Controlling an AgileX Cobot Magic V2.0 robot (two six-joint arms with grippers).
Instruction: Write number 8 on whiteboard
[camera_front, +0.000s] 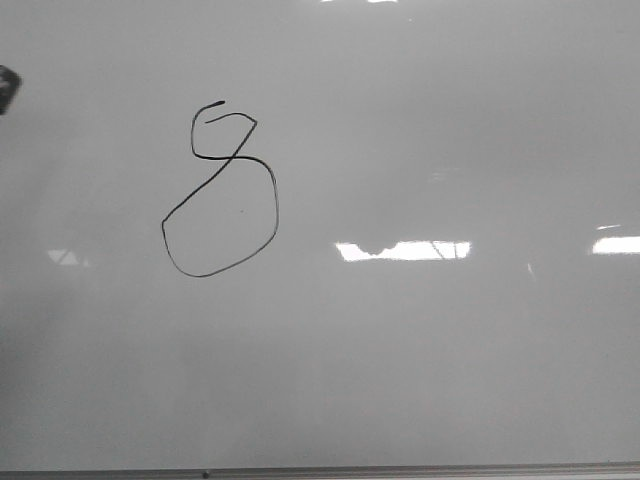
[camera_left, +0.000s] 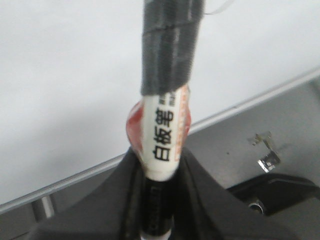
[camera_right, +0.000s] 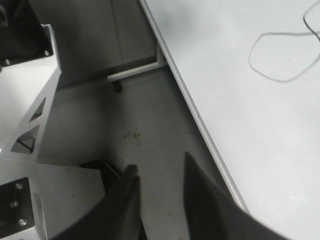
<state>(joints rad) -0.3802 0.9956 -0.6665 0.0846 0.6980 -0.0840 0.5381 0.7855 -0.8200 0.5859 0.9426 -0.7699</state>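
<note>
The number 8 (camera_front: 218, 190) is drawn in thin black line on the whiteboard (camera_front: 420, 350), left of centre, with a small angular upper loop over a big round lower loop. Its lower loop also shows in the right wrist view (camera_right: 284, 55). My left gripper (camera_left: 159, 170) is shut on a whiteboard marker (camera_left: 162, 125) with a white label, red body and black-taped upper part; it is held off the board, by the board's edge strip (camera_left: 75, 175). My right gripper (camera_right: 160, 175) is open and empty, over the floor beside the board's edge (camera_right: 200, 120).
A dark object (camera_front: 8, 90) pokes in at the front view's left edge. A grey metal strip (camera_front: 320, 470) runs along the board's near edge. White machine parts (camera_right: 30, 100) and a frame foot (camera_right: 135, 72) stand on the grey floor. A metal bracket (camera_left: 267, 155) lies on the floor.
</note>
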